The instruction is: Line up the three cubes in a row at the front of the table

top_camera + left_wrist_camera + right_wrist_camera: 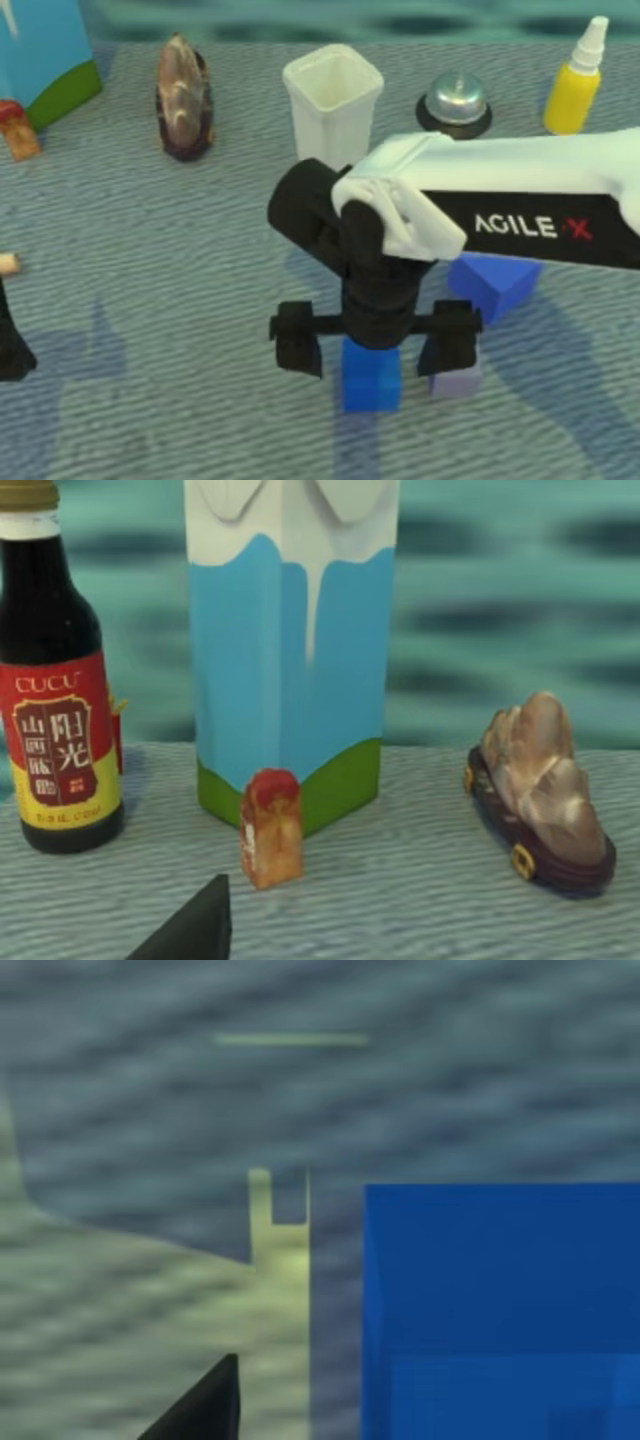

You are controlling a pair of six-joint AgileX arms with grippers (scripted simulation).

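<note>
Bright blue cube (370,378) sits near worktop (180,300) front, between my right hand's (375,340) wide-spread fingers, untouched | lavender cube (455,380) just beside | larger blue cube (495,282) behind | left hand (12,350) parked at left edge, opening unclear.

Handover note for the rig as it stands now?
Right gripper: open, above the bright blue cube, fingers straddling it, not gripping.
Left arm: parked at the table's left edge.
Lavender-grey cube sits just right of the bright blue one, near the front. Medium-blue cube lies farther back, out of line.
Left: bring the medium-blue cube forward into the row.
</note>
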